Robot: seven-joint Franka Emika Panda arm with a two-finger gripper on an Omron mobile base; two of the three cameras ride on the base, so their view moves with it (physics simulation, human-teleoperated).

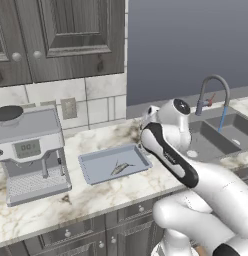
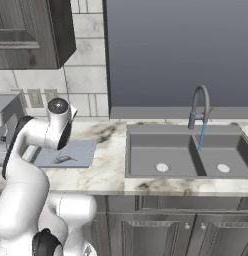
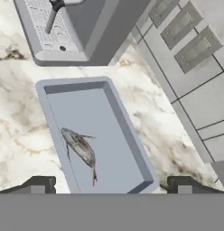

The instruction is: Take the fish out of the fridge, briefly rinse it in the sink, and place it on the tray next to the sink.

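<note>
Fish (image 3: 81, 149) — a small, slim grey-silver one with a darker back — lies flat on the floor of the shallow rectangular blue-grey tray (image 3: 127, 135), directly below the end effector (image 3: 111, 185) in the hand view. The two dark fingertips stand far apart at the bottom of that view, one to each side of the tray's near end, with nothing between them; the end effector is spread wide and holds nothing, hanging clear above the fish without touching it.

From the base cameras the fish (image 1: 122, 168) sits inside the tray (image 1: 91, 170), well within the raised rim, and the tray rests on the marbled white counter (image 1: 96, 197) between the silver-grey coffee machine (image 1: 31, 155) and the grey double-basin sink (image 2: 188, 155). Beyond the tray, the tall curved metal faucet (image 2: 198, 107) has a thin blue stream running down into the basin — the water appears to be on.

Judging by how things lie, the task's last placement looks done: the fish is out of the fridge and on the tray beside the sink, released. Whether it was rinsed cannot be told from these pictures. What seems left is small — lifting the arm away, and perhaps shutting off the running faucet, though the task sentence does not ask for that.
</note>
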